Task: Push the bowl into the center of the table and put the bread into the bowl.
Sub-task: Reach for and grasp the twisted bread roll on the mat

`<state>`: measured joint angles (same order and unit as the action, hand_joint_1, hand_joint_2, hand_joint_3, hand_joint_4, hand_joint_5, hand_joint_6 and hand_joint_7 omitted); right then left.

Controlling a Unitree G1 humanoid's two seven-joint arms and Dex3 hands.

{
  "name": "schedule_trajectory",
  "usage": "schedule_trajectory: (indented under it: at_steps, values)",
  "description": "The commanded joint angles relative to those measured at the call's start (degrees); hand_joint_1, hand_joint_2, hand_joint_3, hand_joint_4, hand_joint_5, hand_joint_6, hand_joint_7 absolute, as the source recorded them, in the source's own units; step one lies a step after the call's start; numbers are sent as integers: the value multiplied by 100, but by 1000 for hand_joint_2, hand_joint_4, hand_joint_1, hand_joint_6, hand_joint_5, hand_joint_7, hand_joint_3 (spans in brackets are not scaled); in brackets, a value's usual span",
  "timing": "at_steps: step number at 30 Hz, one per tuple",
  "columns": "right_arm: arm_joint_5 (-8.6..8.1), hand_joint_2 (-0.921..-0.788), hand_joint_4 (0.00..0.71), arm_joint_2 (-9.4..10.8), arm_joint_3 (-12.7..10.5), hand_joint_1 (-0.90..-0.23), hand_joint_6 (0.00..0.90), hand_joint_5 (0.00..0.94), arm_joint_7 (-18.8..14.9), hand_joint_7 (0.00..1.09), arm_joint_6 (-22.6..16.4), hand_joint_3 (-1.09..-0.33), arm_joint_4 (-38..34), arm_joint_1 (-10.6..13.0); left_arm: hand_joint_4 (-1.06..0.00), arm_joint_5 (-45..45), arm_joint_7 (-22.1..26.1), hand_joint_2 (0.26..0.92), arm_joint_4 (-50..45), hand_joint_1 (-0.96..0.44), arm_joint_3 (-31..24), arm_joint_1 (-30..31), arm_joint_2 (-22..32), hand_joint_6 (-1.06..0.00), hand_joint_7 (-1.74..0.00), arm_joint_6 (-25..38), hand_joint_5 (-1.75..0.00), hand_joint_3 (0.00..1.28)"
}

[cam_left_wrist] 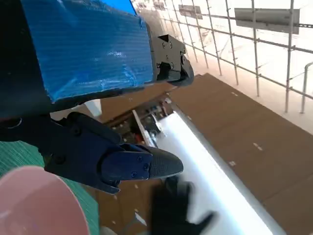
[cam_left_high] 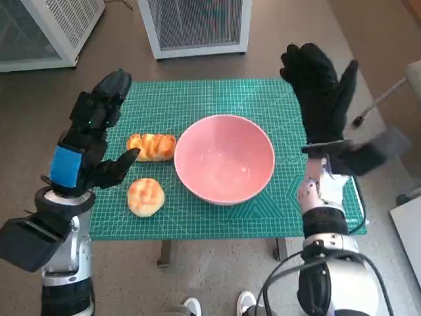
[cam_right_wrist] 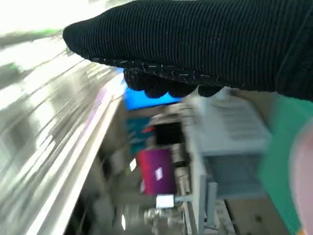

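Head view: 1 pink bowl (cam_left_high: pixel 224 158), upright, mouth up, standing at about the middle of the green cutting mat (cam_left_high: pixel 197 95) that covers the small table. 2 pieces of bread lie on the mat on the robot's left side of the bowl: 1 elongated golden bread (cam_left_high: pixel 152 146), long axis running across the table toward the bowl, its nearer end just beside the rim, whether it touches cannot be told; 1 round bun (cam_left_high: pixel 145 196), nearer the robot, apart from the bowl and with no marked long axis. Left hand (cam_left_high: pixel 92 135), black with blue tape on its back, raised over the left edge of the mat, fingers spread wide, holding nothing, one fingertip high above the elongated bread. Right hand (cam_left_high: pixel 320 89), in black knitted glove, lifted over the right side of the mat beyond the bowl, fingers apart and pointing away from the robot, holding nothing. 2 white slatted units (cam_left_high: pixel 194 26) on the floor beyond the table; 1 pair of white shoe tips (cam_left_high: pixel 220 306) at the near edge. Left wrist view: blue-taped back of the left hand (cam_left_wrist: pixel 98 98), black fingers (cam_left_wrist: pixel 127 164) extended with nothing in them; part of the pink bowl's rim (cam_left_wrist: pixel 41 203) and a strip of mat (cam_left_wrist: pixel 14 154) below; a blurred dark shape, likely the gloved right hand (cam_left_wrist: pixel 176 210), farther off. Right wrist view: heavily motion-blurred; glove (cam_right_wrist: pixel 195 44) as a dark band, a corner of green mat (cam_right_wrist: pixel 286 137), a sliver of pink at the frame's edge, too blurred to identify.
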<state>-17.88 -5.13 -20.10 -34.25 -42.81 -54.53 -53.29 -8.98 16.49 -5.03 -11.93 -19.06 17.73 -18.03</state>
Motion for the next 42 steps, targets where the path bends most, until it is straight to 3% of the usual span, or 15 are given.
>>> schedule_trajectory:
  at_steps: [1,6,12,25,28,31,34,41,42]
  values:
    - [-111,-921,431,0,236,-420,117,17,-227,620,-118,-547,854,556,-249,67,-35,921,24,-576,-19,-96,99,-192,-311,-46,-6,305]
    - [-109,-921,445,52,531,-428,137,21,-118,634,6,-518,1944,1053,-246,-7,34,921,16,-562,20,-115,125,-198,-300,-15,-3,289]
    - [-10,-921,449,-5,816,-418,146,21,52,643,184,-514,2776,1478,-243,-21,91,921,8,-551,71,-126,124,-203,-292,-53,0,280]
    - [-90,-921,410,-164,1066,-419,86,1,107,691,413,-512,3380,1864,-237,121,186,921,111,-566,115,-234,256,-201,-279,-70,0,255]
    - [-98,-921,409,-195,1091,-420,80,0,125,698,459,-512,3449,1904,-231,511,174,920,17,-564,184,-261,518,-194,-276,226,0,134]
    - [-93,-921,408,-210,1111,-422,75,0,151,700,488,-511,3512,1943,-201,1129,228,854,-260,-511,300,-264,945,-157,-256,836,0,49]
    - [-99,-921,408,-222,1126,-426,68,0,170,698,517,-508,3571,1978,-157,1719,367,785,-583,-422,439,-333,1362,-120,-230,1651,0,18]
    - [-107,-921,408,-240,1152,-429,64,0,202,698,542,-506,3609,1999,-133,1840,372,749,-828,-373,507,-336,1428,-108,-203,2098,0,4]
    - [-117,-921,408,-249,1156,-429,64,0,196,698,547,-506,3623,2010,-133,2261,596,748,-768,-372,821,-604,1600,-109,-200,2775,0,3]
